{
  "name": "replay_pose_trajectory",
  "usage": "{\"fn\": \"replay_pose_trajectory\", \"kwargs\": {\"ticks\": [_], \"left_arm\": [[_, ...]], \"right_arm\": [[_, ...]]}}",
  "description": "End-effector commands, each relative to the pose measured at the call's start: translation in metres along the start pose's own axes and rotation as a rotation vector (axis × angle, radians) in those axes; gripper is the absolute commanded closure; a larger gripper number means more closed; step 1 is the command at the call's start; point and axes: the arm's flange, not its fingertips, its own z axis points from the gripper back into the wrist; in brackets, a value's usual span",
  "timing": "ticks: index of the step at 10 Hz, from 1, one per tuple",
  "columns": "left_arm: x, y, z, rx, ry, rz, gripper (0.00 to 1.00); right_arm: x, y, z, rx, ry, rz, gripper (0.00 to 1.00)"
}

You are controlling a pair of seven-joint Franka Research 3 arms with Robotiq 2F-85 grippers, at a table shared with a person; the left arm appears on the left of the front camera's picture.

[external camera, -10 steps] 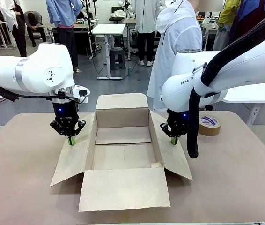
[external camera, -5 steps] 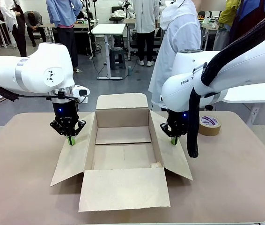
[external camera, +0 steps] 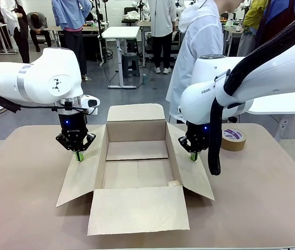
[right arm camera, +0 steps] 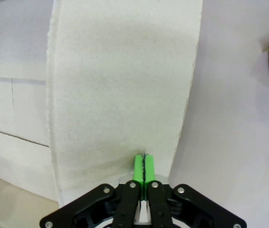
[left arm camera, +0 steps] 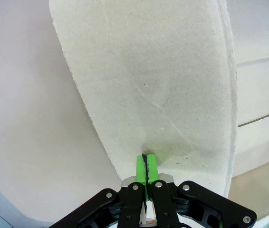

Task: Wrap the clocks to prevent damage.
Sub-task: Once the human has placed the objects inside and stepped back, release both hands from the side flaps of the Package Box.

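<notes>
Carton (external camera: 137,131) of brown cardboard, one only, sits open at the middle of the desk (external camera: 22,198), which is covered in a pale brown surface. All four of its flaps are folded outward: the far flap (external camera: 136,112) stands up toward the desk's far edge, the near flap (external camera: 137,208) lies flat toward the near edge, and the left flap (external camera: 82,172) and right flap (external camera: 192,172) slope down to either side.

Two white robot arms reach down, one on each side of the carton. The left arm (external camera: 43,80) comes in from the desk's left side. The left jaws are pressed together, their two green pads (external camera: 78,155) flush against each other, with the tips meeting the far outer part of the left flap. The left wrist view shows the same pads (left arm camera: 146,168) shut tight, tips against the flap's pale surface.

The right arm (external camera: 252,78) mirrors this from the right side. The right jaws are also pressed together, pinching nothing, and their pads (external camera: 193,155) come down on the far part of the right flap. The right wrist view shows those pads (right arm camera: 144,166) shut against the cardboard.

One roll of brown tape (external camera: 233,139) lies flat near the desk's far right corner, well apart from the carton. One person in a white coat (external camera: 199,41) stands at the far edge.
</notes>
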Motion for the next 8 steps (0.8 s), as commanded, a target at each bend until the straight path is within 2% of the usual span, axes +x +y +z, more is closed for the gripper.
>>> {"fn": "replay_pose_trajectory", "kwargs": {"ticks": [1,8], "left_arm": [[-0.0043,0.0014,0.0002,0.009,-0.003,-0.003,1.00],[-0.0043,0.0014,0.0002,0.009,-0.003,-0.003,1.00]], "right_arm": [[-0.0003,0.0021,-0.0017,-0.014,0.006,-0.017,0.99],[-0.0003,0.0021,-0.0017,-0.014,0.006,-0.017,0.99]]}}
